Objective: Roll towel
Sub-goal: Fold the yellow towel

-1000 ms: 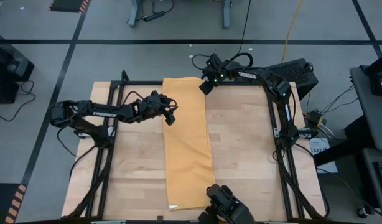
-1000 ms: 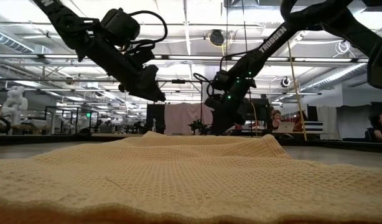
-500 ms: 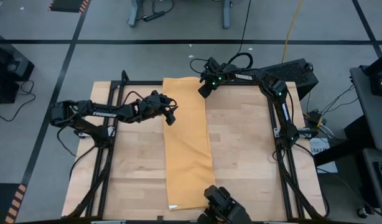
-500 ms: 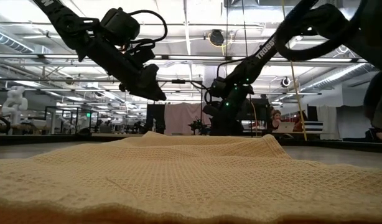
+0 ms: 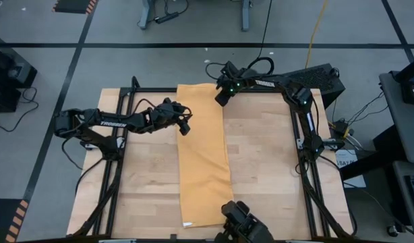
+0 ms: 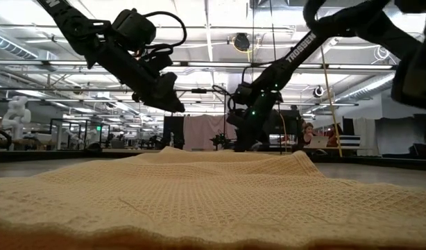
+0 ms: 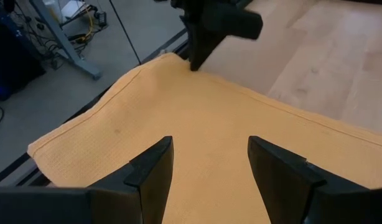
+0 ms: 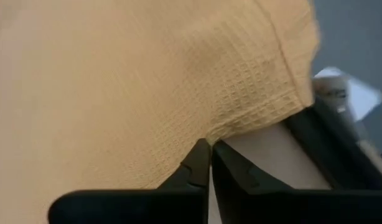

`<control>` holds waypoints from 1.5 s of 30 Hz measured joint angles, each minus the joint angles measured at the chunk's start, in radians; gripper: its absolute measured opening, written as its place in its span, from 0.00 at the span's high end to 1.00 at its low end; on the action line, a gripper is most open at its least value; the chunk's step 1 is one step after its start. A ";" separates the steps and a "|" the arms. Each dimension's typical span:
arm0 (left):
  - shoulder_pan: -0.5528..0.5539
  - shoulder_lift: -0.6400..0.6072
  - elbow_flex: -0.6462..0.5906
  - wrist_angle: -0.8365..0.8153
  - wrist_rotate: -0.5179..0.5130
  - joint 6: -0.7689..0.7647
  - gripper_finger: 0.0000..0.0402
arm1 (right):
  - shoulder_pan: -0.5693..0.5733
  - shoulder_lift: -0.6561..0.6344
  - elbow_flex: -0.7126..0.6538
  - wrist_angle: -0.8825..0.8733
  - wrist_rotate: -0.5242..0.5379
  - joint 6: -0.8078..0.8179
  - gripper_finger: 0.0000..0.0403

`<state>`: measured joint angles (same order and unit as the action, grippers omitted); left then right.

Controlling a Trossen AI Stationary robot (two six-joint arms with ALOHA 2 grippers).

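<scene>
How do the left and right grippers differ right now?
The left gripper is open; the right gripper is shut on the edge of the mustard-yellow waffle-weave towel. The left hangs above the towel's left side; the right sits at its far right corner. Both are at the towel's far end.

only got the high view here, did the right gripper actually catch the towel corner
Observer: Yes. In the right wrist view the right gripper is shut on the towel edge, beside the corner.
Operator: left one grabbing too
Observer: No. The left gripper is open above the cloth, its fingers clear of it.
Operator: towel flat at that end
Observer: Not quite. The low view shows a slight hump near the far edge.
</scene>
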<state>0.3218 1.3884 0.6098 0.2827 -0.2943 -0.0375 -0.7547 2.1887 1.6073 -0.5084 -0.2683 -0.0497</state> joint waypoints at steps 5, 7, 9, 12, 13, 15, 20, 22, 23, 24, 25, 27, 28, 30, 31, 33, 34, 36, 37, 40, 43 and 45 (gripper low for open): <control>0.007 0.008 0.000 -0.007 0.001 0.001 0.47 | -0.006 -0.015 0.001 0.012 0.015 -0.012 0.99; 0.014 0.014 0.001 -0.001 0.000 0.000 0.47 | -0.014 -0.016 0.001 0.024 0.038 -0.015 1.00; 0.019 0.026 0.002 -0.004 0.001 0.000 0.47 | -0.024 -0.016 0.001 0.030 0.049 -0.015 1.00; 0.025 0.046 0.001 0.004 0.001 -0.001 0.47 | -0.033 -0.016 0.001 0.027 0.068 -0.015 1.00; 0.028 0.056 0.001 0.007 0.001 0.000 0.47 | -0.034 -0.016 0.001 0.027 0.068 -0.013 1.00; 0.034 0.074 0.001 0.010 0.001 0.000 0.47 | -0.037 -0.016 0.001 0.027 0.067 -0.004 1.00; 0.050 0.108 0.001 0.071 0.039 -0.001 0.47 | -0.038 -0.016 0.001 0.013 0.063 -0.003 1.00; 0.055 0.120 0.001 0.076 0.061 -0.001 0.47 | -0.038 -0.016 0.001 0.010 0.063 0.000 1.00; 0.056 0.125 0.001 0.078 0.067 0.000 0.47 | -0.038 -0.016 0.001 0.010 0.067 0.007 1.00; 0.060 0.132 0.001 0.076 0.081 0.000 0.47 | -0.038 -0.016 0.001 0.010 0.080 0.021 1.00; 0.065 0.140 0.001 0.072 0.095 0.000 0.47 | -0.039 -0.018 0.001 0.009 0.090 0.032 0.99; 0.073 0.157 0.001 0.066 0.135 -0.001 0.47 | -0.044 -0.025 0.001 -0.005 0.086 0.040 0.98; 0.077 0.162 0.001 0.066 0.154 -0.002 0.47 | -0.046 -0.032 0.001 -0.015 0.086 0.044 0.96; 0.081 0.164 0.001 0.067 0.185 -0.003 0.47 | -0.050 -0.053 0.001 -0.051 0.087 0.045 0.91; 0.083 0.164 0.001 0.067 0.195 -0.007 0.47 | -0.051 -0.064 0.001 -0.073 0.087 0.042 0.88; 0.083 0.164 0.001 0.067 0.218 -0.007 0.47 | -0.051 -0.093 0.001 -0.130 0.090 0.028 0.82; 0.082 0.164 0.001 0.067 0.231 -0.007 0.47 | -0.051 -0.109 0.001 -0.156 0.090 0.019 0.78; 0.082 0.164 0.001 0.067 0.257 -0.006 0.47 | -0.049 -0.148 0.001 -0.201 0.090 0.006 0.73; 0.082 0.164 0.001 0.067 0.265 -0.005 0.47 | -0.048 -0.168 0.001 -0.224 0.088 0.003 0.71; 0.083 0.164 0.017 0.055 0.269 -0.001 0.47 | -0.031 -0.220 -0.011 -0.314 0.082 -0.003 0.65; 0.089 0.164 0.109 -0.083 0.307 -0.007 0.47 | 0.029 -0.297 -0.119 -0.335 0.080 -0.022 0.63; 0.087 0.164 0.198 -0.235 0.313 0.008 0.47 | 0.081 -0.364 -0.241 -0.268 0.053 -0.013 0.63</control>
<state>0.4092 1.5528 0.8078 0.0479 0.0187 -0.0296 -0.6740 1.8246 1.3661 -0.7766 -0.2155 -0.0628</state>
